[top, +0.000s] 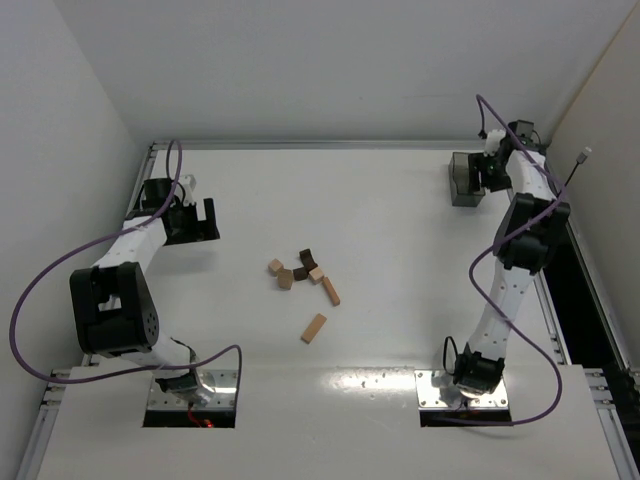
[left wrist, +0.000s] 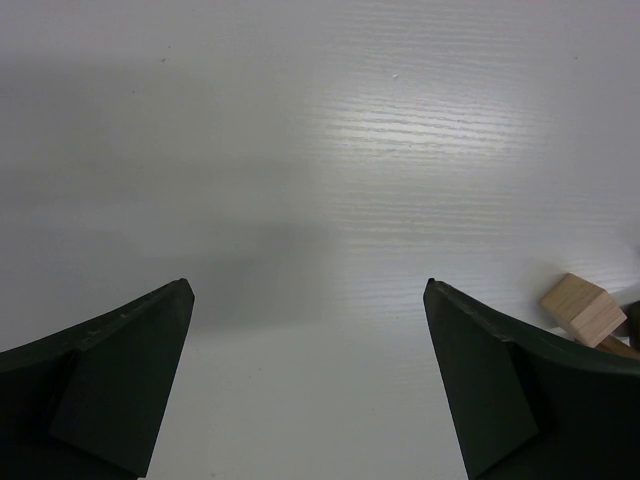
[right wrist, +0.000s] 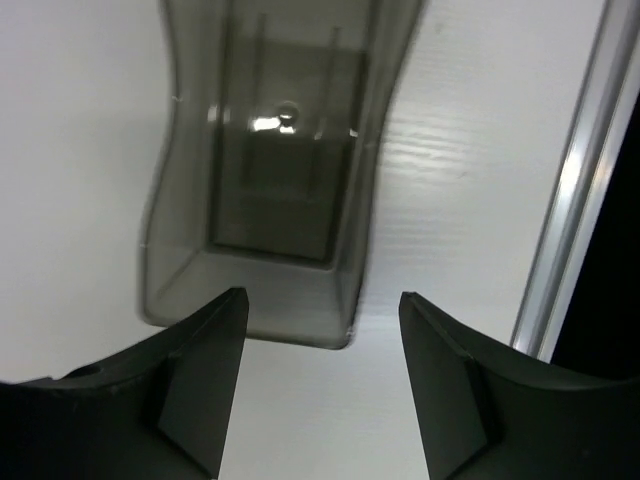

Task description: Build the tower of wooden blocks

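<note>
No stacked tower shows. Several small wooden blocks lie loose at mid-table: a cluster of tan and dark brown pieces, a tan bar beside it and another tan bar lying apart, nearer to me. My left gripper is open and empty at the far left, well away from the cluster. In the left wrist view one tan block shows at the right edge. My right gripper is open and empty at the far right, as the right wrist view also shows.
A translucent grey plastic container stands at the back right, just ahead of my right fingers, and it is empty. An aluminium rail runs along the table's right edge. White walls close off the back and sides.
</note>
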